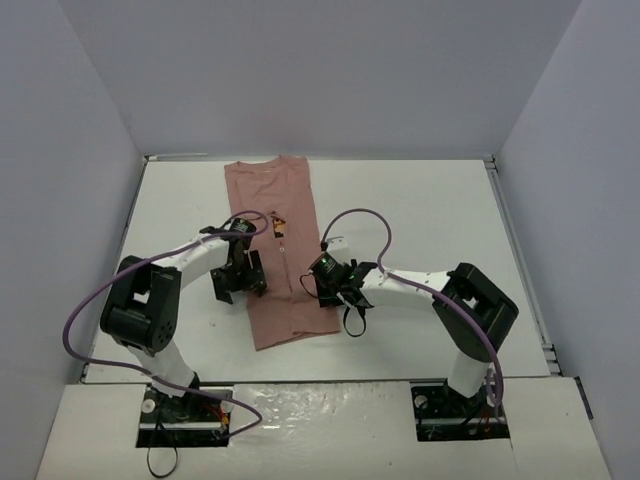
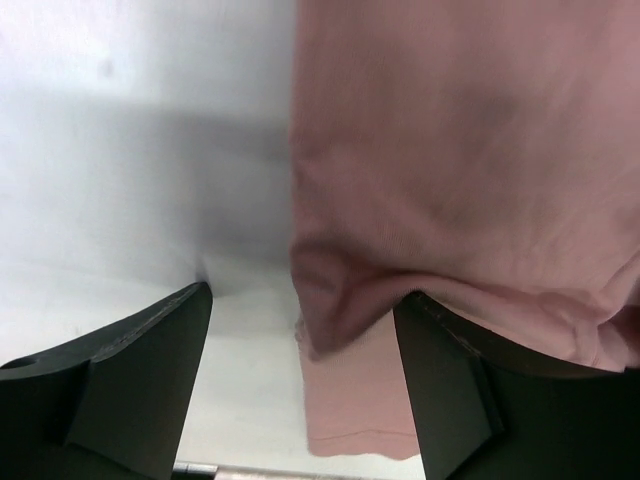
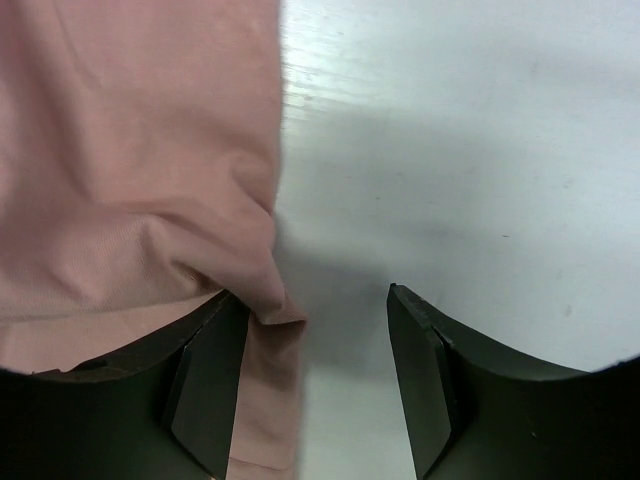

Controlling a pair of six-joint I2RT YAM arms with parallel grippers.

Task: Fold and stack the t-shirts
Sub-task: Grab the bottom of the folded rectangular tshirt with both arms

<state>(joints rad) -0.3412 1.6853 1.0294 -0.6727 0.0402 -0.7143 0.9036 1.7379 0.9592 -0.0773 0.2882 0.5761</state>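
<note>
The left gripper point(image 1: 238, 282) is hovering with its jaws spread at the left edge of the t-shirt point(image 1: 272, 205), which is lying as a long folded strip down the middle of the table point(image 1: 430, 210), running far to near. Fabric is bunching between its fingers. The right gripper point(image 1: 338, 288) is straddling the right edge, likewise spread. If either claw is catching only one layer, the fold is probably going to slide apart. No container is showing.
</note>
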